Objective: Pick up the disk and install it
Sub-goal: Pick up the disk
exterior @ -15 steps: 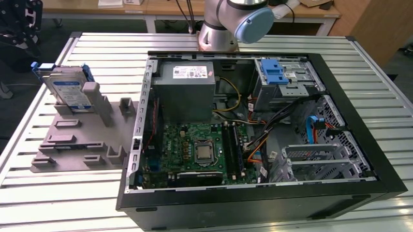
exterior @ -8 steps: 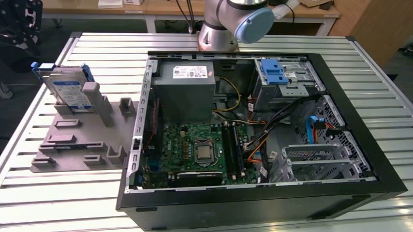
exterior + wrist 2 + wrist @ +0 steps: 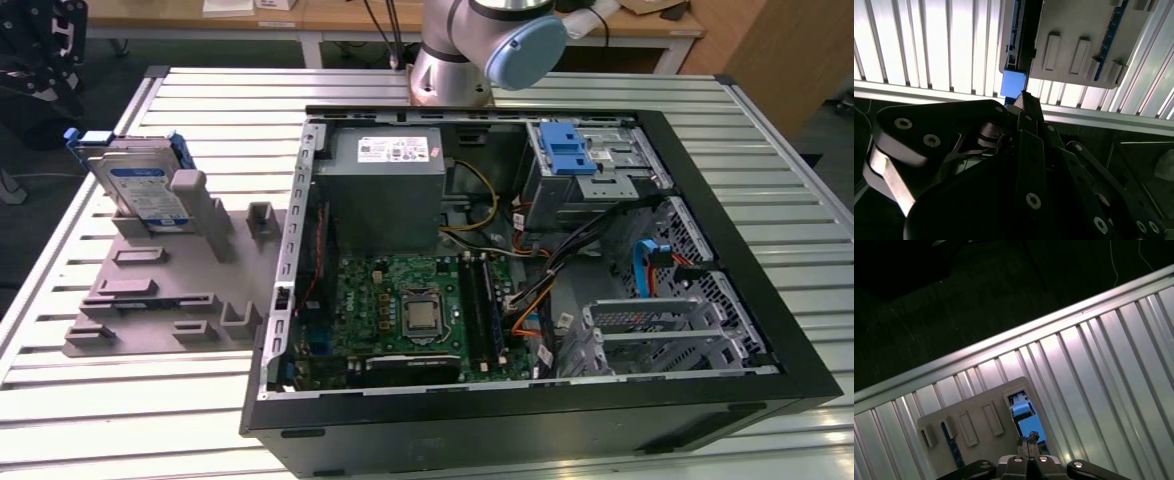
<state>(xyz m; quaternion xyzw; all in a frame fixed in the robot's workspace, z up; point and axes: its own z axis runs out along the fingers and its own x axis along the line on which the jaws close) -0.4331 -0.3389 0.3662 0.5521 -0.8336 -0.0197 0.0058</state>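
**A:** Jaws?

**B:** In the first wrist view the gripper [image 3: 1026,444] has its jaws pressed together with nothing between them, as far as I can judge. The second wrist view sees the gripper [image 3: 1025,97] edge-on, so it gives no cross-check.

**A:** And the disk?

**B:** Not grasped. Both wrist views look past the jaw tips onto the disk [image 3: 1024,412], seen edge-on with its blue carrier bracket. The exterior view shows the disk [image 3: 140,185] standing upright in a slot of the grey holder fixture [image 3: 160,300]. The fixture sits on the slatted tabletop [image 3: 134,420], beside the open computer case [image 3: 747,250] on the exterior view's left.

**A:** Progress?

**B:** My judgement is that the gripper is lined up over the disk and pick-up has not happened. The grasp, the lift, the carry and the seating are all left to do. The drive bay with the blue latch [image 3: 577,150] sits inside the case, well apart from the disk.

**A:** What can't we make out?

**B:**
- **Gap to the disk:** how far the jaw tips stand above it can't be read from looking straight down.
- **Arm:** the arm [image 3: 461,50] is cut off at the frame's upper edge.
- **Bay:** cables and the latch partly screen its interior, so I can't tell whether it is free.
- **Disk:** the fixture's upright post covers part of its label face.
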